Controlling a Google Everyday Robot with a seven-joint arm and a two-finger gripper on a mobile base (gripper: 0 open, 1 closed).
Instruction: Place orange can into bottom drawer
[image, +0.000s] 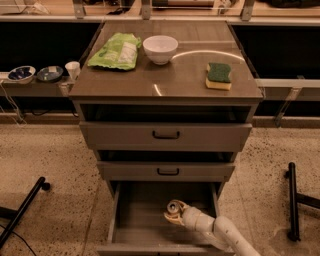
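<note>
The bottom drawer (135, 222) of the grey-brown cabinet is pulled open and shows a plain grey inside. My gripper (176, 212) reaches down into it from the lower right on a white arm. The orange can (173, 209) sits at the gripper's tip, upright with its silver top facing up, inside the drawer right of the middle. The gripper covers most of the can's side. I cannot see whether the can rests on the drawer floor.
Two upper drawers with black handles (166, 135) are nearly shut. The cabinet top holds a green bag (116, 50), a white bowl (160, 48) and a green-yellow sponge (219, 76). Small bowls and a cup (72, 70) stand on a left shelf. Black legs (292, 200) stand on the floor.
</note>
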